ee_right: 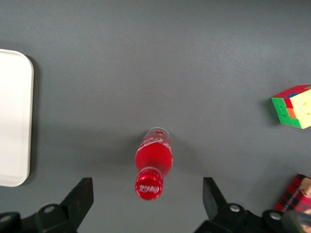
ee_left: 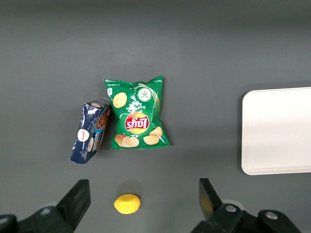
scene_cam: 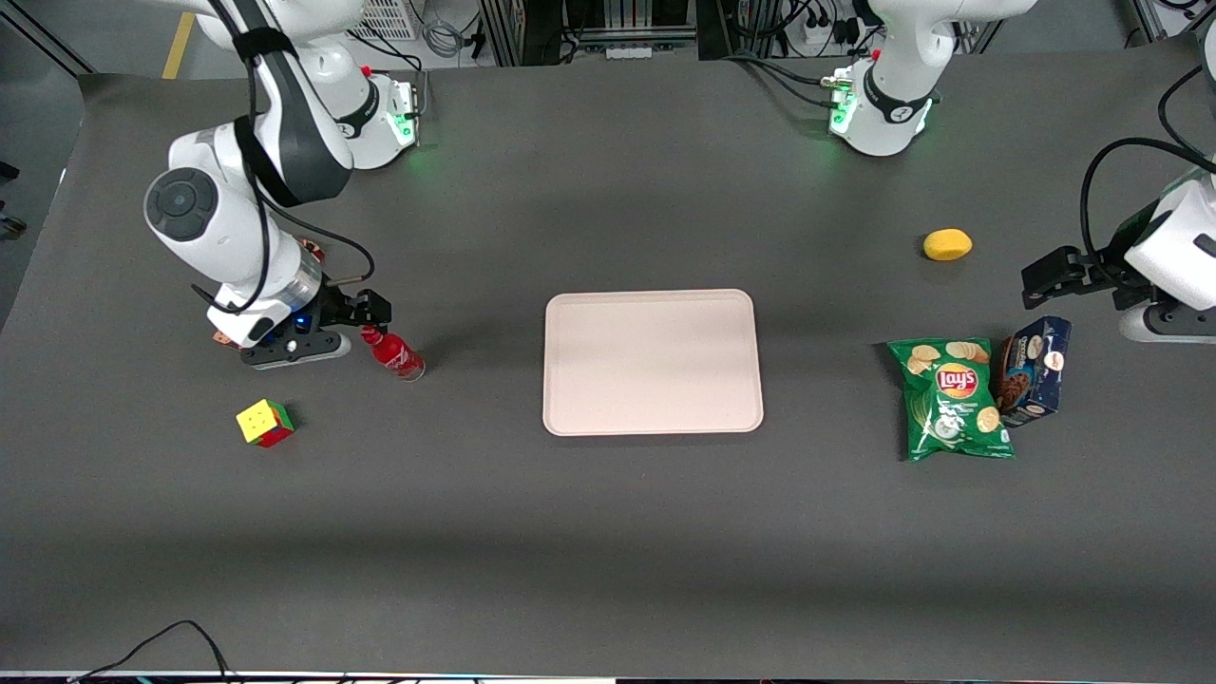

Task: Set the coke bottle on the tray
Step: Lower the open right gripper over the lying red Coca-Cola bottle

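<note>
Surface: dark grey table [scene_cam: 608, 532] filling the front view; arm bases and cabling along the top edge of the frame.

Tray: pale pinkish-beige rectangle [scene_cam: 653, 362] with rounded corners and low rim, centre of the front view; nothing on it. A corner also shows in the right wrist view [ee_right: 14, 116].

Coke bottle: small red bottle [scene_cam: 392, 351], left of centre in the front view, well apart from the tray, on the table toward the working arm's end. It stands upright; long axis vertical, red cap uppermost, clear base on the table. In the right wrist view [ee_right: 152, 162] the cap faces the camera and the white script runs along the body.

Gripper: right arm's gripper [scene_cam: 366, 318], left part of the front view, just above the bottle's cap. Fingers [ee_right: 80, 199] spread wide, one to each side of the bottle, touching nothing.

Puzzle cube: multicoloured cube [scene_cam: 265, 423], lower left of the front view, nearer the front camera than the gripper.

Red box: partly hidden under the working arm [ee_right: 297, 194]; details cannot be told.

Chips bag: green bag [scene_cam: 953, 398], right part of the front view, toward the parked arm's end.

Cookie box: dark blue box [scene_cam: 1034, 370], touching the chips bag.

Lemon: yellow fruit [scene_cam: 947, 244], upper right of the front view.
</note>
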